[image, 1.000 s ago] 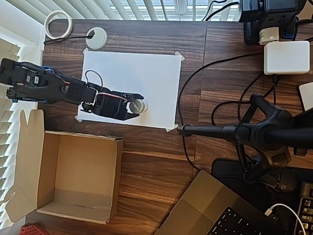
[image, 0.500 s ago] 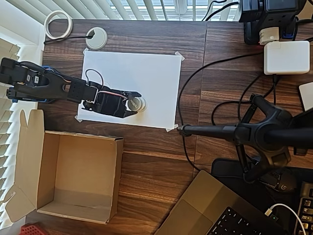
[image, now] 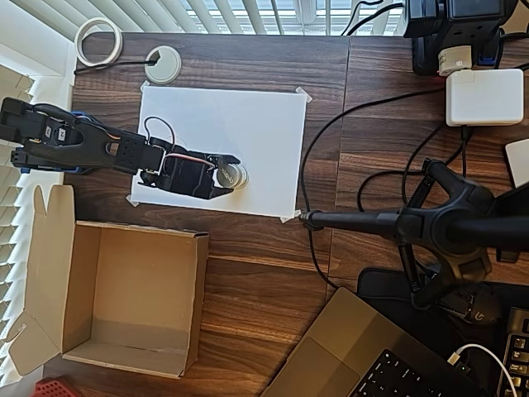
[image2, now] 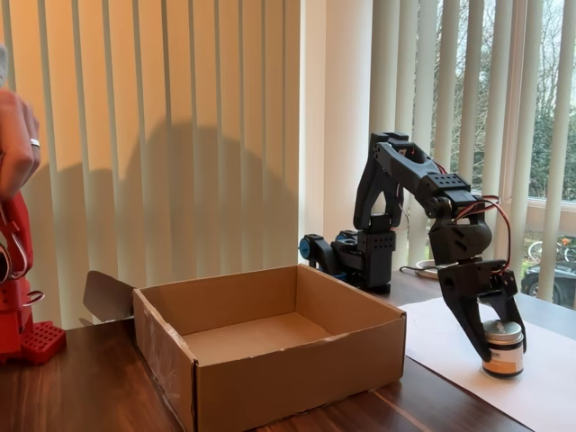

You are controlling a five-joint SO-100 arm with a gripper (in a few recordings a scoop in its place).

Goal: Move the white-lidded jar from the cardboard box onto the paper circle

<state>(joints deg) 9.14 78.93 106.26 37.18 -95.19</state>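
Your jaws (image2: 490, 337) are clamped around the white-lidded jar (image2: 502, 348), one finger on each side, as the fixed view shows. The jar (image: 234, 175) stands upright with its base on the white paper sheet (image: 248, 124) taped to the bench (image: 248, 273). I cannot make out the paper circle. The cardboard box (image: 124, 298) sits open beside the sheet, well apart from the jar, with nothing inside.

Dark wood table (image: 248, 273); cardboard box (image: 124, 298); taped white paper (image: 248, 124).
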